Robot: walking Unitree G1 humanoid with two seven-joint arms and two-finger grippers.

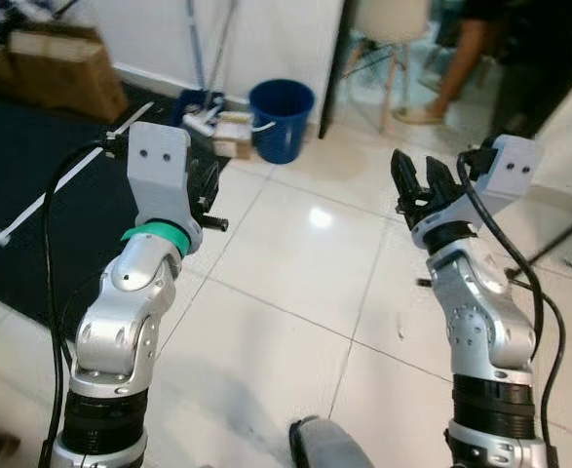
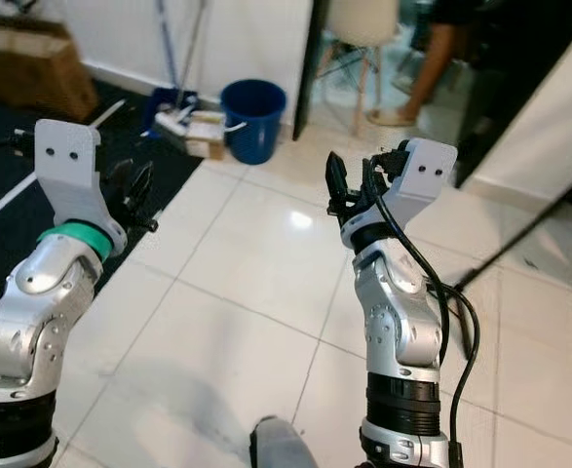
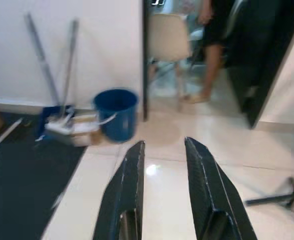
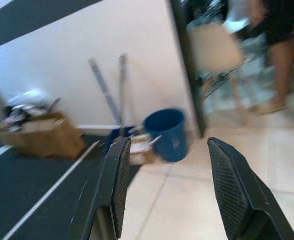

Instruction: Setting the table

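Table-setting things cannot be made out; white floor tiles (image 1: 295, 263) fill the middle. Left gripper (image 3: 162, 165), raised at left, holds its fingers slightly apart, pinching nothing. Right gripper (image 4: 169, 165), raised at right, spreads wide. Blue bucket (image 1: 282, 119) stands upper centre, a person's leg (image 1: 456, 68) upper right

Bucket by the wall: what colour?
Blue; the bucket shows best in the left eye view.

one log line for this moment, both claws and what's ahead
left claw open, empty | right claw open, empty | ahead: blue bucket, person by chair
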